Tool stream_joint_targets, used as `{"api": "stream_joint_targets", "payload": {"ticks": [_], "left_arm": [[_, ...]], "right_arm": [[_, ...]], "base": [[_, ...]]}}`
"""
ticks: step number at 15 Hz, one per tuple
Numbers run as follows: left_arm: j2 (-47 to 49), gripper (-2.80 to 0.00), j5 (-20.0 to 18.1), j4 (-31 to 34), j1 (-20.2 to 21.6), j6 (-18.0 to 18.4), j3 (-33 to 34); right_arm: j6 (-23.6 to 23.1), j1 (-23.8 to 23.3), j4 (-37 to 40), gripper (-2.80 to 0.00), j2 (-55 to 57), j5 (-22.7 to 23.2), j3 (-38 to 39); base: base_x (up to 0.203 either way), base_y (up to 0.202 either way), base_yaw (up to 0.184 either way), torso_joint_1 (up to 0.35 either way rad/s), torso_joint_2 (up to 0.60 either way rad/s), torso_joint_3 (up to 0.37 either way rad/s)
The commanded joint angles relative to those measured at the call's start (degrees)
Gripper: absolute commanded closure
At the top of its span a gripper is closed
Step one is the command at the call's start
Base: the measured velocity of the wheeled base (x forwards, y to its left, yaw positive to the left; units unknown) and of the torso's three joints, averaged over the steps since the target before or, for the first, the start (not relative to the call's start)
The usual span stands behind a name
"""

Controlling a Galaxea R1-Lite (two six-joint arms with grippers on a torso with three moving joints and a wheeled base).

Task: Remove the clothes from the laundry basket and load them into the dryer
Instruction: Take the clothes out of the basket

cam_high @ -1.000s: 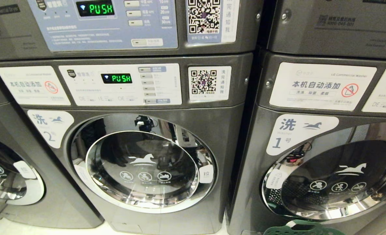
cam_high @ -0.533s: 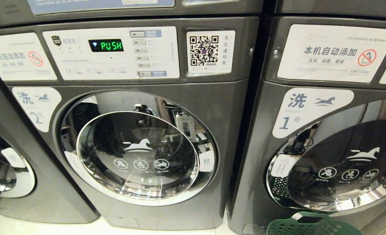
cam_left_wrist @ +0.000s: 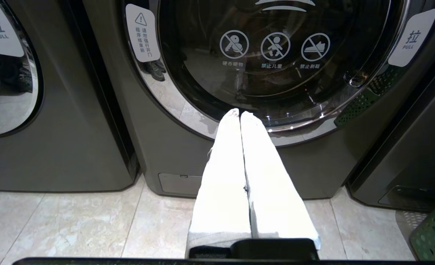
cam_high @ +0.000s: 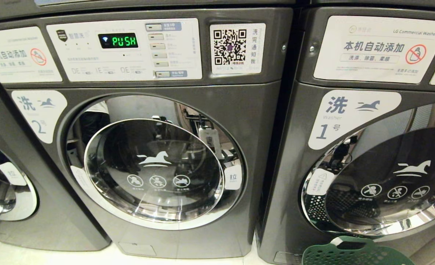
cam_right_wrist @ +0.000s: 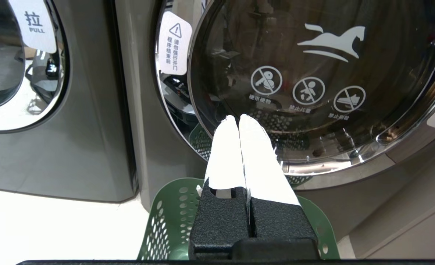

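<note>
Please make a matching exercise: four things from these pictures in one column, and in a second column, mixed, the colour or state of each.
1. laundry basket
2. display of machine 2
3. left gripper
4. door of machine 1

a. shows PUSH in green
b. fingers together, holding nothing
c. green, perforated
d. closed, round, glass

Pairs: 1-c, 2-a, 3-b, 4-d

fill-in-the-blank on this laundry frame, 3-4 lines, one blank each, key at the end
1. The display on machine number 2 reads ____.
2. The laundry basket is ____ in colour.
3. The basket stands on the floor in front of machine number ____.
4. The right claw is ____, holding nothing.

Missing words: PUSH; green; 1; shut
</note>
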Motion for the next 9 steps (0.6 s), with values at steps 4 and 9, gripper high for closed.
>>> {"api": "stream_joint_targets", "payload": {"ticks": [4,9], "left_arm": [[-0.1,0.00,0.0,0.0,0.0,0.0,0.1],[-0.1,0.00,0.0,0.0,0.0,0.0,0.1]], "right_arm": [[-0.1,0.0,0.1,0.00,0.0,-0.1,1.1],[-0.1,0.0,0.1,0.00,0.0,-0.1,1.1]], "base": [[0.000,0.000,0.000,0.007,0.11,0.091],[0.000,0.000,0.000,0.000,0.02,0.012]]}}
